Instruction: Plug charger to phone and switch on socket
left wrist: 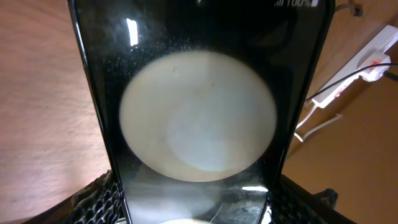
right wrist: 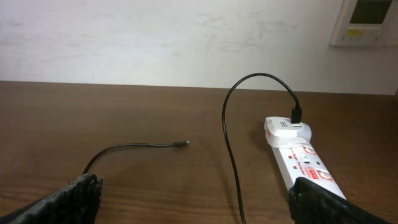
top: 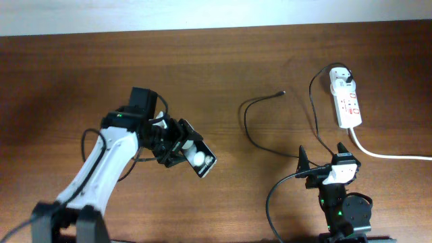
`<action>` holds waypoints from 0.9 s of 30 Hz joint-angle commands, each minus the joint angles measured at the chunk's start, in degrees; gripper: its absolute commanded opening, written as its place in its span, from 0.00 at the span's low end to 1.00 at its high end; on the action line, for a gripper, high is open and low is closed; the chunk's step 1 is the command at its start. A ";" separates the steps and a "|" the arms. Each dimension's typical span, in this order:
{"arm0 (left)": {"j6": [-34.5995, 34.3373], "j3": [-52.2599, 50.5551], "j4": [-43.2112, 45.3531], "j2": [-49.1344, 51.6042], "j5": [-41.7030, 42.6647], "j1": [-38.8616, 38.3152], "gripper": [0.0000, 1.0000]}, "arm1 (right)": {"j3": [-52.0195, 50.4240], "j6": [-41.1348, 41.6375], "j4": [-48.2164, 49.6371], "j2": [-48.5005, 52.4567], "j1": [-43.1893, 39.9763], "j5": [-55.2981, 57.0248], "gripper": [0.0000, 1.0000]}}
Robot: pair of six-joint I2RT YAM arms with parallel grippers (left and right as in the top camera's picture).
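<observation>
My left gripper [top: 177,144] is shut on the phone [top: 198,158], a black slab with white round spots, and holds it tilted left of centre. In the left wrist view the phone [left wrist: 199,124] fills the frame between the fingers. The charger's black cable [top: 251,131] loops across the table, its connector tip [top: 281,92] lying free. Its white plug adapter [top: 339,79] sits in the far end of the socket [top: 349,104], a white power strip with red marks. My right gripper [top: 325,156] is open and empty, near the front edge, with the cable [right wrist: 229,149] and socket [right wrist: 305,163] ahead.
The socket's thick white cord [top: 388,156] runs off to the right edge. A pale wall [right wrist: 186,37] rises behind the far table edge, with a white wall panel [right wrist: 367,22] at the upper right.
</observation>
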 commanded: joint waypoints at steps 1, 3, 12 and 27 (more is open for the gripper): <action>3.30 0.00 3.61 5.79 11.72 -0.13 0.58 | -0.42 -0.13 -0.24 -0.48 0.31 -0.11 0.99; 3.32 0.00 3.76 7.93 15.58 -0.13 0.58 | -0.42 -0.13 -0.24 -0.48 0.31 -0.13 0.99; 3.28 0.00 3.80 8.20 30.53 -0.11 0.59 | -0.42 1.51 -0.17 -0.50 0.31 -3.04 0.99; 3.30 0.00 6.69 8.20 30.62 3.37 0.62 | -0.42 70.66 1.55 -0.50 0.31 -64.63 0.99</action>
